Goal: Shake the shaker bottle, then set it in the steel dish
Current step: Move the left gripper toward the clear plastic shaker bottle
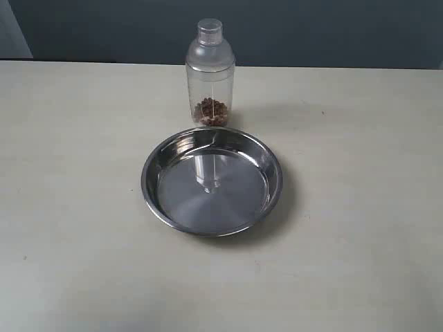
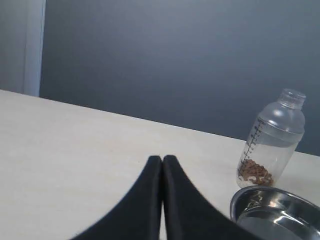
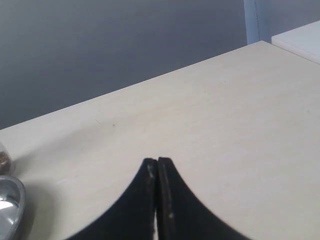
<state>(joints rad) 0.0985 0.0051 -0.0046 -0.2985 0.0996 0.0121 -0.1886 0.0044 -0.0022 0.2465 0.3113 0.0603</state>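
Observation:
The clear shaker bottle (image 1: 210,76) stands upright on the table just behind the steel dish (image 1: 160,153), brown beads at its bottom. The dish lies empty and mirrors the bottle. In the left wrist view the shaker bottle (image 2: 271,140) and a part of the steel dish (image 2: 250,199) lie off to one side of my left gripper (image 2: 162,158), which is shut on nothing. My right gripper (image 3: 157,160) is also shut and empty, over bare table, with the steel dish's rim (image 3: 17,197) at the frame edge. Neither gripper shows in the exterior view.
A pale beige table (image 1: 360,207) runs back to a dark grey wall (image 1: 332,31). A white surface (image 3: 300,40) lies beyond the table's corner in the right wrist view.

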